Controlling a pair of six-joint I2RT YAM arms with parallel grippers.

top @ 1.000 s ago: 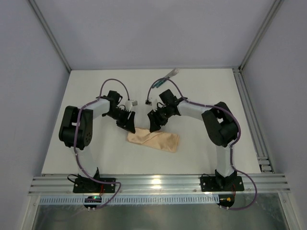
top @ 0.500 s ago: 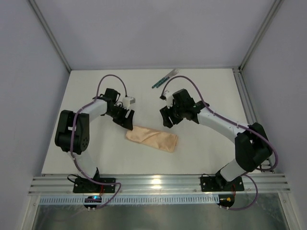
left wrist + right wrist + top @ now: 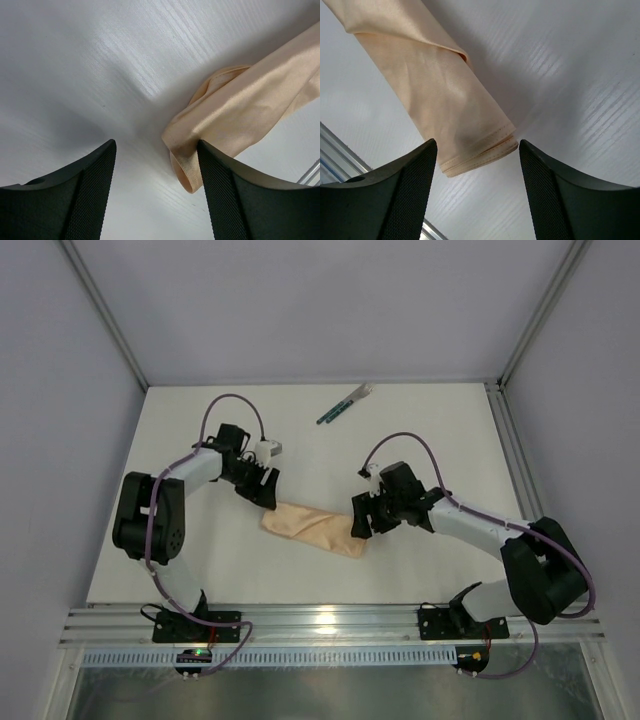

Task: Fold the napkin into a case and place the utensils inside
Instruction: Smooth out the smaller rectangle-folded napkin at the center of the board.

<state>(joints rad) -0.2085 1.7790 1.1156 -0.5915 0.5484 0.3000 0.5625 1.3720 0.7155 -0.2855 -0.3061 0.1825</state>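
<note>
The napkin, folded into a narrow peach-tan case (image 3: 312, 528), lies on the white table at centre. My left gripper (image 3: 267, 500) is open at its left end; in the left wrist view (image 3: 156, 150) the rolled cloth end (image 3: 235, 110) lies just inside the right finger (image 3: 240, 200). My right gripper (image 3: 359, 521) is open at the case's right end; in the right wrist view (image 3: 477, 150) the stitched layered end (image 3: 435, 90) lies between the jaws. The utensils (image 3: 345, 404), with green handles and pale ends, lie together at the far side, apart from both grippers.
The white table (image 3: 440, 440) is bounded by aluminium frame rails, with a slotted rail (image 3: 330, 622) along the near edge and posts at the back corners. A rail edge (image 3: 340, 170) shows at the left of the right wrist view.
My right arm swung from above the cloth's middle out to the right and down to the case's right end. My left gripper stayed at the left end.
</note>
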